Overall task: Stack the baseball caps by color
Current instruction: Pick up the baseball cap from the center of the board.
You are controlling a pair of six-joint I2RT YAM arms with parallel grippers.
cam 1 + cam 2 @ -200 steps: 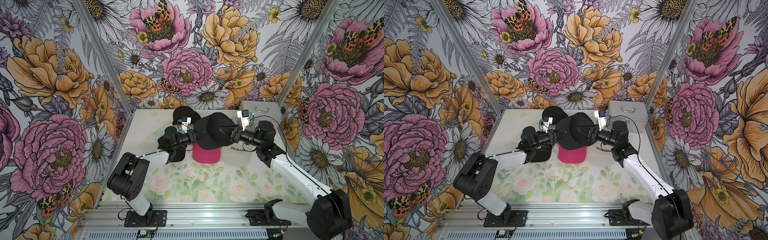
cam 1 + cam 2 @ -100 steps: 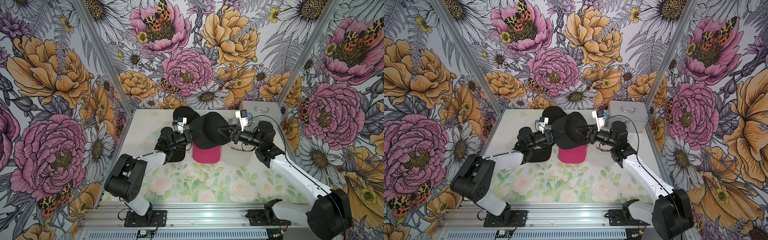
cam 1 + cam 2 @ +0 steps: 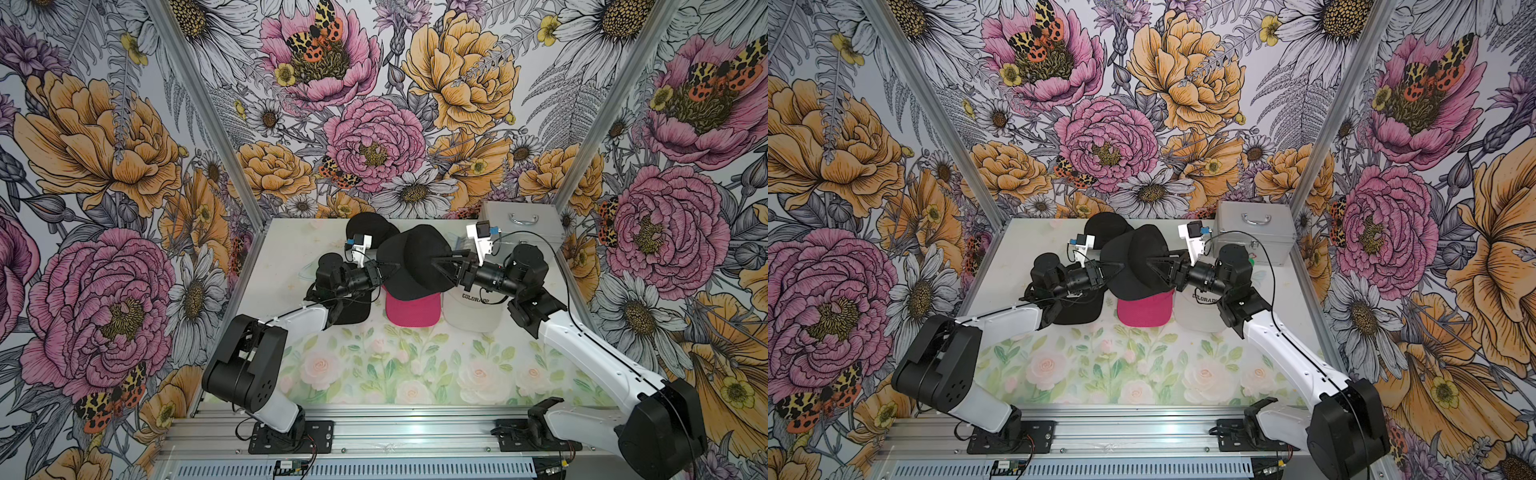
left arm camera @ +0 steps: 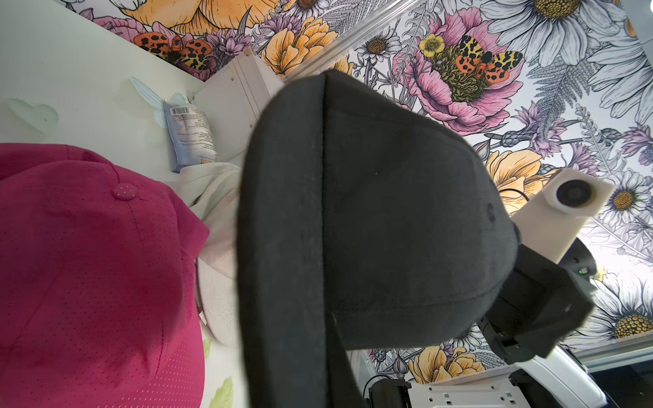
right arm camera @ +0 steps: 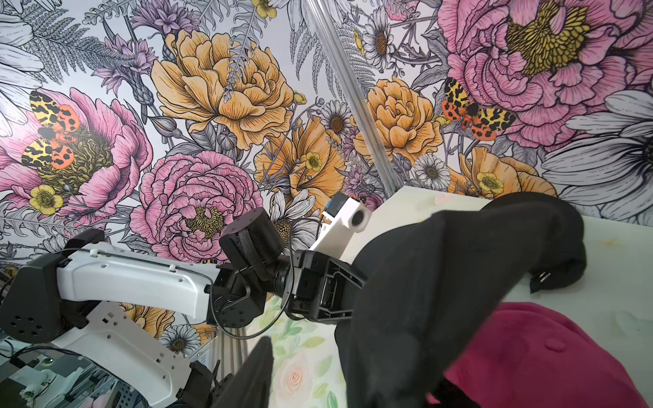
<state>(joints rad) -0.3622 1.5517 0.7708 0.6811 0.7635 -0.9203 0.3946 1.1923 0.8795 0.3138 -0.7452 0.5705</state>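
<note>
In both top views the raised black cap point(image 3: 415, 262) has slid toward my left, hanging over the pink cap point(image 3: 411, 311) and nearing the lower black cap point(image 3: 353, 313). Good for the black stack. My left gripper point(image 3: 383, 271) stays pinched on it, and my right gripper point(image 3: 441, 266) trails.

Left wrist: its crown fills the view.

Right wrist: jaws narrowing, grip hidden, cannot tell.

The left arm point(image 3: 299, 318) and right arm point(image 3: 582, 351) reach inward, wrists about level and facing each other. The left end effector point(image 3: 385, 269) is clamped on a black cap point(image 3: 415, 249). The right end effector point(image 3: 434, 261) meets the cap's crown, its grip unclear.
</note>
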